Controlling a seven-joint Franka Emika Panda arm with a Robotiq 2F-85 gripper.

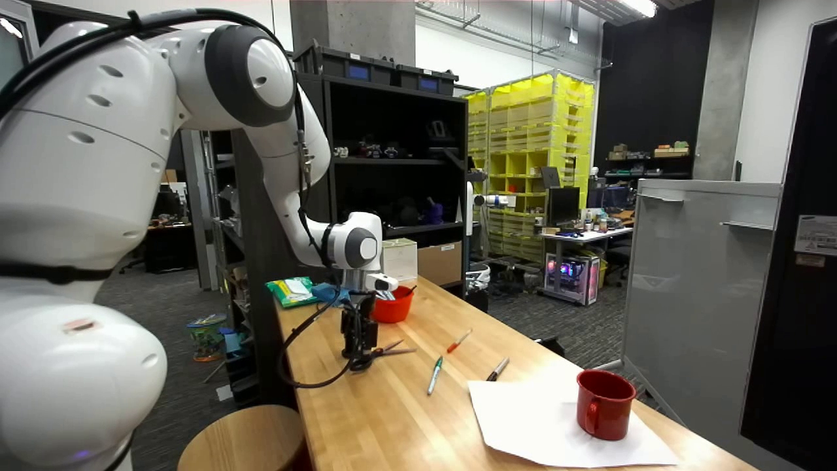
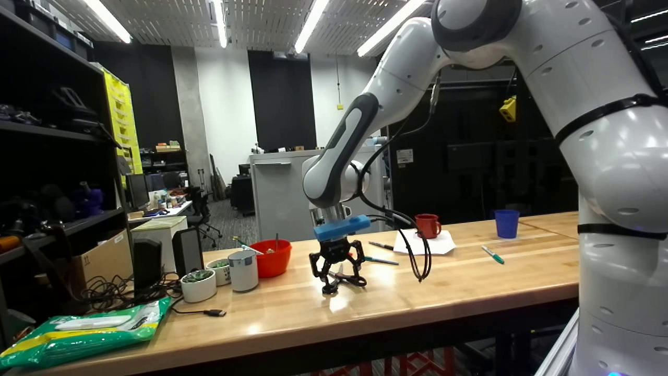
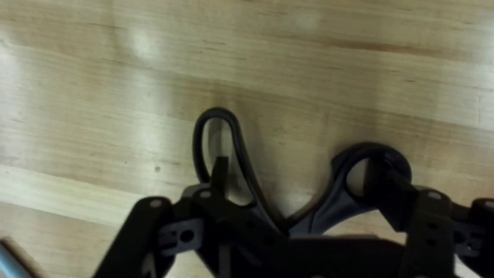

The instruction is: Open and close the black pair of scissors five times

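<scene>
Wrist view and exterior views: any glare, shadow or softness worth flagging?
Wrist view: slightly soft overall; pale glare on the wooden tabletop, faint shadow beside the black scissors, which nearly merge with the dark gripper fingers. In an exterior view: ceiling strip lights burnt out to white, bright spots on the wooden tabletop.

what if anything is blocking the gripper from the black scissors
Nothing visible: in the wrist view, the jaws of the open gripper overlap both handle loops of the black scissors, with nothing seen between.
</scene>
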